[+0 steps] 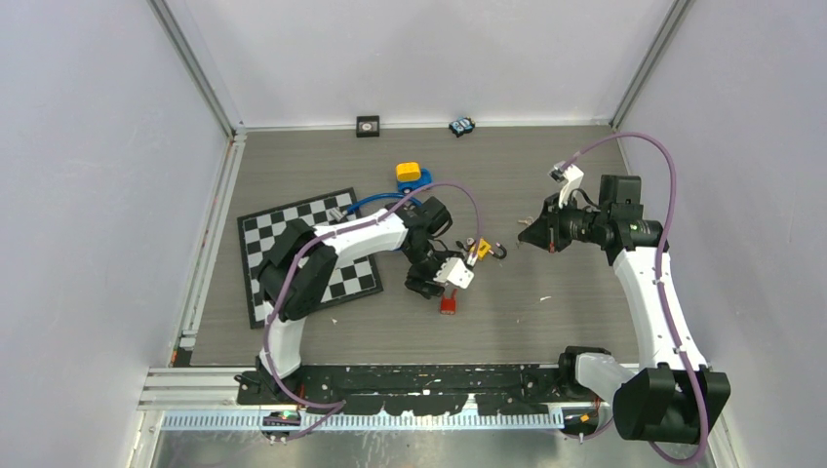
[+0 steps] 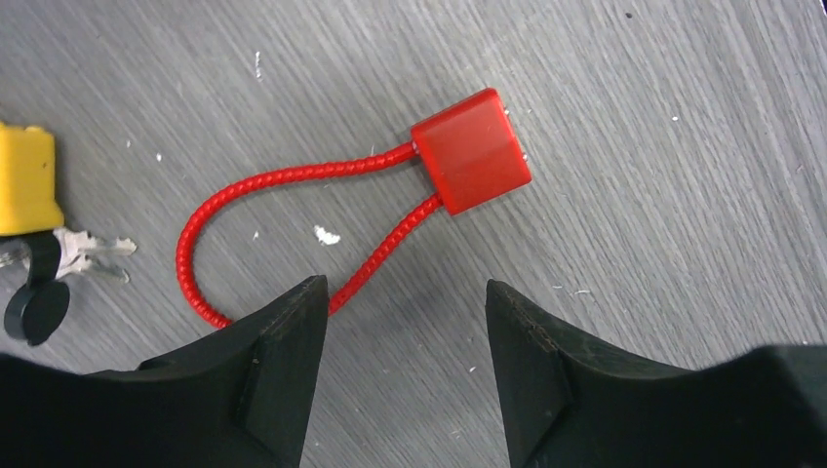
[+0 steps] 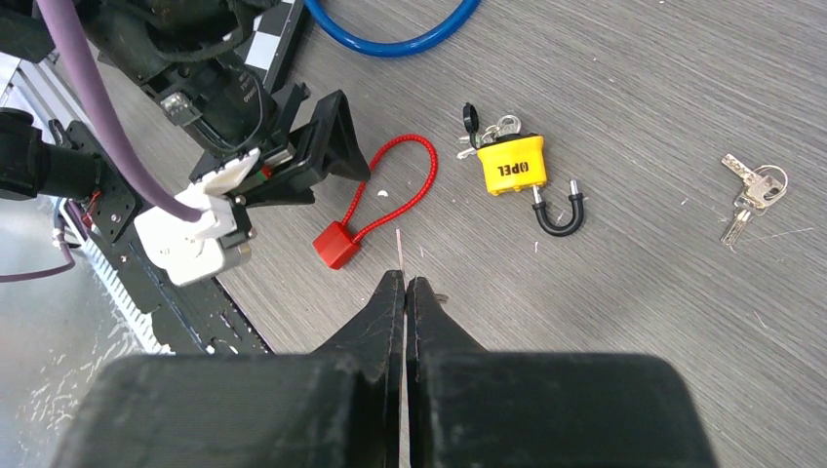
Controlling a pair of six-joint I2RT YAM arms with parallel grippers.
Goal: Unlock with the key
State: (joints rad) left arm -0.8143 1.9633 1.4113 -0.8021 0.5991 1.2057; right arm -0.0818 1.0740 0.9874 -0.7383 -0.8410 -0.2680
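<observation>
A yellow padlock [image 3: 512,166] lies on the grey table with its black shackle [image 3: 558,216] swung open and a bunch of keys [image 3: 492,132] at its keyhole end. It also shows in the top view [image 1: 480,251] and at the left edge of the left wrist view [image 2: 24,180]. A red cable lock [image 2: 471,151] lies just left of it [image 1: 449,304]. My left gripper [image 2: 405,292] is open and empty, hovering right over the red lock's cable loop [image 2: 195,244]. My right gripper [image 3: 405,280] is shut, raised to the right of the padlock [image 1: 524,234].
A second bunch of keys [image 3: 749,190] lies loose on the table beyond the padlock. A checkered mat [image 1: 307,253] lies under the left arm. A blue cable lock sits behind. Two small objects [image 1: 368,125] [image 1: 461,126] stand at the back wall.
</observation>
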